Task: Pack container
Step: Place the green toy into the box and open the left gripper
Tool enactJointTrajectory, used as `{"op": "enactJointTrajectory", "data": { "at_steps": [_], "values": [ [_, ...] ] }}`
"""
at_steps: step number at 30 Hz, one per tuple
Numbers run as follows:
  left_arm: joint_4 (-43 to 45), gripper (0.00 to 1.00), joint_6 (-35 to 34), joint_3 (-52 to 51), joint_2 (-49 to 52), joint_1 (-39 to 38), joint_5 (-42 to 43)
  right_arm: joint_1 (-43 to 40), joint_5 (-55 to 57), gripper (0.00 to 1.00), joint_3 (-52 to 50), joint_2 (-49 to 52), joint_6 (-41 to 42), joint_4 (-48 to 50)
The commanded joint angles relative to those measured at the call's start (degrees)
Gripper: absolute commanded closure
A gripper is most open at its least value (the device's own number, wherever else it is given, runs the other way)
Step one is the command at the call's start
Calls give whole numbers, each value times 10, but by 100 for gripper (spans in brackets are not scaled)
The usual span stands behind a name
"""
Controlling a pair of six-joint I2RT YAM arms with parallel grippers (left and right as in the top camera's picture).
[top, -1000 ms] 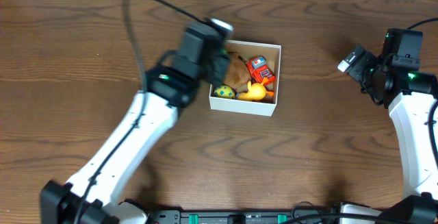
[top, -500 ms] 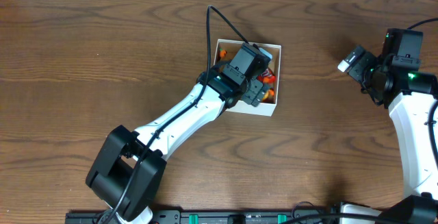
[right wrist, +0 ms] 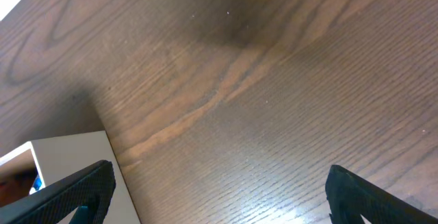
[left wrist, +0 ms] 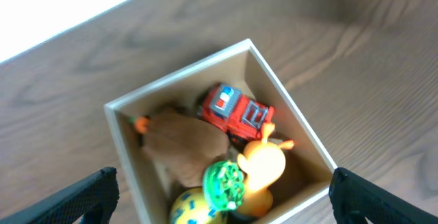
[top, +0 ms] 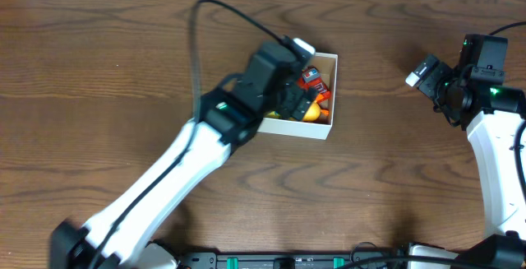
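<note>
Seen from above, the small white container (top: 306,127) sits in the upper middle of the frame on a dark wooden tabletop (top: 99,71). The left end effector (left wrist: 223,175) hovers over it, spread wide and empty. Inside lie a red truck (left wrist: 233,111), a brown plush (left wrist: 181,145), an orange duck (left wrist: 263,166), a green ball (left wrist: 224,183) and a yellow ball (left wrist: 190,207). The right end effector (right wrist: 219,169), at the far right, is also spread and holds nothing.

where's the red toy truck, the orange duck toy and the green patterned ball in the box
red toy truck (left wrist: 236,112), left wrist view, on its roof
orange duck toy (left wrist: 263,164), left wrist view, on its body
green patterned ball (left wrist: 224,185), left wrist view, on its top
</note>
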Motion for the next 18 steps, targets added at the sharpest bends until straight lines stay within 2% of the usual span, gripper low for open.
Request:
{"op": "enactJointTrajectory", "data": {
  "at_steps": [1, 7, 15, 18],
  "values": [
    [-31, 2, 6, 4, -61, 21, -26, -3, -2, 1, 2, -1, -6, -1],
    [-113, 2, 6, 4, -143, 58, -40, -3, -2, 1, 2, -1, -6, -1],
    [-120, 2, 6, 4, -170, 116, -151, -3, -2, 1, 2, -1, -6, -1],
    [-120, 2, 6, 4, -171, 146, -153, -3, -2, 1, 2, -1, -6, -1]
  ]
}}
